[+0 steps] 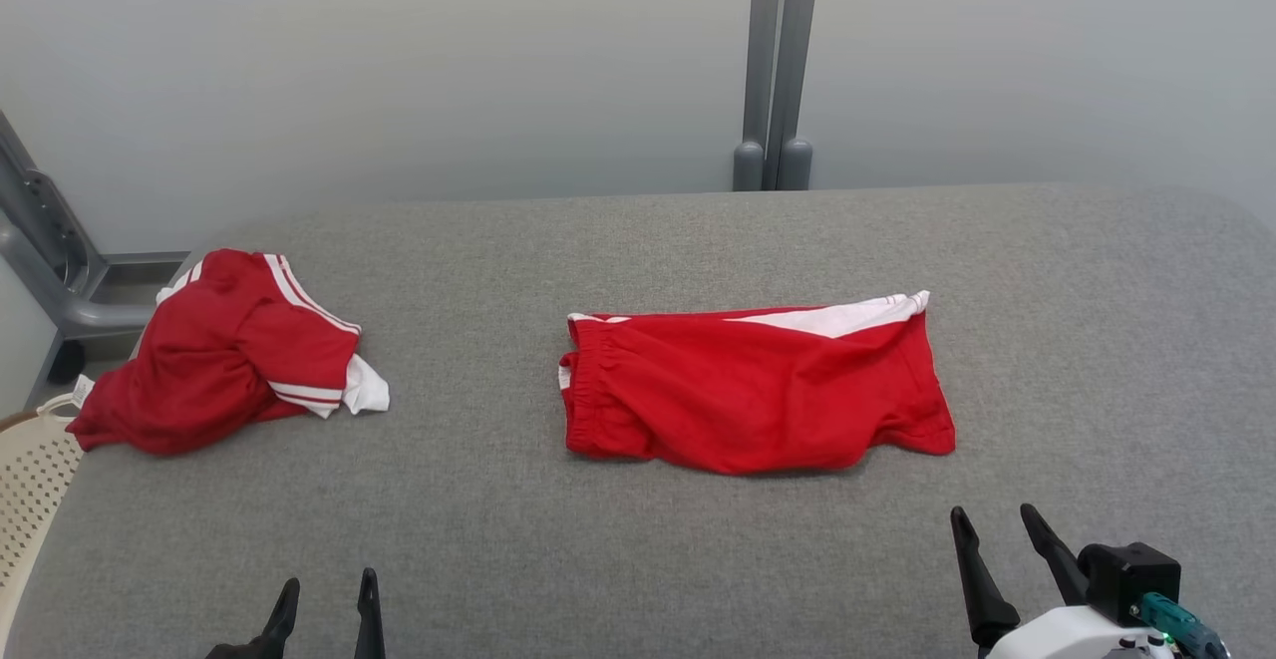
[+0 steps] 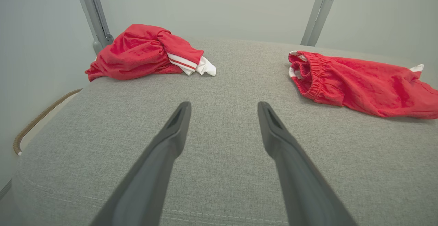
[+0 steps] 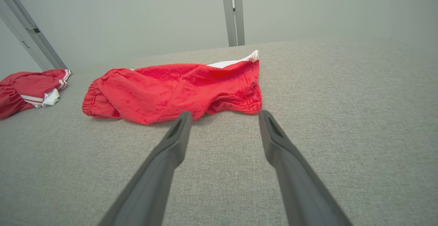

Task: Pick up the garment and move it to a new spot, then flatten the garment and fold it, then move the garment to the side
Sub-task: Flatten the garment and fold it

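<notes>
A red garment [image 1: 753, 385], shorts with an elastic waistband at the left and a white panel along the far edge, lies folded in half at the middle of the grey table [image 1: 638, 559]. The left wrist view has the garment [image 2: 362, 82] at the right, and the right wrist view has the garment [image 3: 174, 89] just beyond the fingers. My left gripper [image 1: 327, 594] stands open at the near edge, lower left, with nothing between its fingers [image 2: 174, 130]. My right gripper [image 1: 992, 524] is open at the lower right, a little short of the garment's near right corner, its fingers [image 3: 178, 133] apart.
A second red piece with white stripes [image 1: 224, 365] lies crumpled at the table's left edge. A cream perforated basket [image 1: 30, 499] stands beside the table at the left. Grey metal posts [image 1: 778, 61] rise behind the table against a pale wall.
</notes>
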{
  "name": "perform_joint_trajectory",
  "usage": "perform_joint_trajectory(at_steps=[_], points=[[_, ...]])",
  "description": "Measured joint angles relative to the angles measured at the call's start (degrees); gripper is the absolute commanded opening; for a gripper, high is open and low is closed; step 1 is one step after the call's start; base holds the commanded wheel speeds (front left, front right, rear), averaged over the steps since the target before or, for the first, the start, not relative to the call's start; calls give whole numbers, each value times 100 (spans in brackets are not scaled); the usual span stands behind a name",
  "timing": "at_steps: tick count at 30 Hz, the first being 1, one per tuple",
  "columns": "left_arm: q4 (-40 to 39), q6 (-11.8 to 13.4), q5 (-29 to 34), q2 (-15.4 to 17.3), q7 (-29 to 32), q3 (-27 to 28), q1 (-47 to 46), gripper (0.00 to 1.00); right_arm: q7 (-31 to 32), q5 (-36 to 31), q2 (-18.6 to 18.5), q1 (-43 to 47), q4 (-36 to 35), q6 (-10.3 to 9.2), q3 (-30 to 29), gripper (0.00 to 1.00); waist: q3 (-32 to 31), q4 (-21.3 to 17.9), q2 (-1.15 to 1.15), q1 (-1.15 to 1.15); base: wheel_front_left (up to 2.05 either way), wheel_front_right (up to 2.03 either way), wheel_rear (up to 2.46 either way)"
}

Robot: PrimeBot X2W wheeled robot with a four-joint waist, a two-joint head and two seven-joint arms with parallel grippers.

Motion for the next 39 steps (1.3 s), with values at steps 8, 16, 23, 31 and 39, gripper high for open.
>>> perform_joint_trajectory(at_steps=[8, 16, 23, 31, 39], points=[[-59, 23, -122, 3, 42, -26, 0, 100, 190, 55, -2, -100, 124, 0, -35, 100, 45, 25, 0, 0, 0, 0, 0], [-166, 23, -110, 15, 43, -98, -63, 100, 1975, 250, 5, -1042, 346, -1, -276, 100, 224, 41, 0, 0, 0, 0, 0], [-234, -16, -78, 49, 101, -227, -190, 100, 3655, -404, 5, -2329, 594, 0, -1055, 100, 472, 171, 0, 0, 0, 0, 0], [-361, -52, 23, 81, 201, -397, -471, 100, 4781, -926, 10, -3336, 1001, 0, -1388, 100, 815, 467, 0, 0, 0, 0, 0], [-522, -76, 80, 158, 244, -477, -701, 100, 5067, -1512, -34, -3952, 1390, 0, -1783, 100, 1237, 653, 0, 0, 0, 0, 0]])
